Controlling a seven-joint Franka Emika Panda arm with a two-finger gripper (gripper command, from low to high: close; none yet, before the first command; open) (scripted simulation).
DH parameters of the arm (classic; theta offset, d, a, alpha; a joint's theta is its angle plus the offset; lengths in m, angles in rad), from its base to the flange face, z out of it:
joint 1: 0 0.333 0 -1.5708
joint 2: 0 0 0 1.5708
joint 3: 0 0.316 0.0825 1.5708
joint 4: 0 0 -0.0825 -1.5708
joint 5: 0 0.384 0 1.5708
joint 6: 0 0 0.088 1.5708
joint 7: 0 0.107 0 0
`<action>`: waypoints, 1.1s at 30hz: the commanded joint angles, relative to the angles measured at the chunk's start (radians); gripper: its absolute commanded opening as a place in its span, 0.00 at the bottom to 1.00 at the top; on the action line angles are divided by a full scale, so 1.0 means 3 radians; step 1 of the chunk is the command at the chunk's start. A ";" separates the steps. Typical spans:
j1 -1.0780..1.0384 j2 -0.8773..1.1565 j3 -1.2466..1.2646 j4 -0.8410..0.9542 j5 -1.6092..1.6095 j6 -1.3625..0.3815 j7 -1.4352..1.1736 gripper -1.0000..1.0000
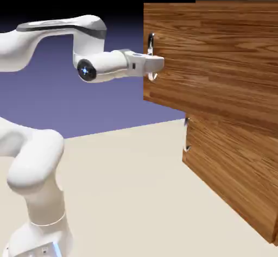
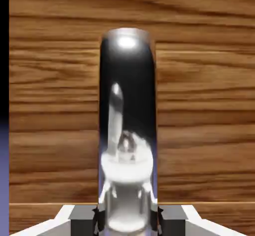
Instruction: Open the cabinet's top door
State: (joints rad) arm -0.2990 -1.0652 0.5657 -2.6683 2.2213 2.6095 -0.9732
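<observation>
The gripper (image 2: 127, 220) is clamping the top door's handle (image 2: 127, 60). The top door (image 1: 217, 55) is standing partly open; further swing is apparently remaining.

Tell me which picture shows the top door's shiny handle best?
The hand view does: the handle looks big there, running down between the gripper's two fingers. The exterior view shows it small, with the gripper covering its middle, but you can see more of the top door.
</observation>
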 commanded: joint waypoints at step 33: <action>0.0392 -0.1079 -0.3934 -0.0474 -0.4247 -0.2808 0.0932 0.00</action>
State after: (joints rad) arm -0.1815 -1.3889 -0.6143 -2.8106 0.9475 1.7660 -0.6935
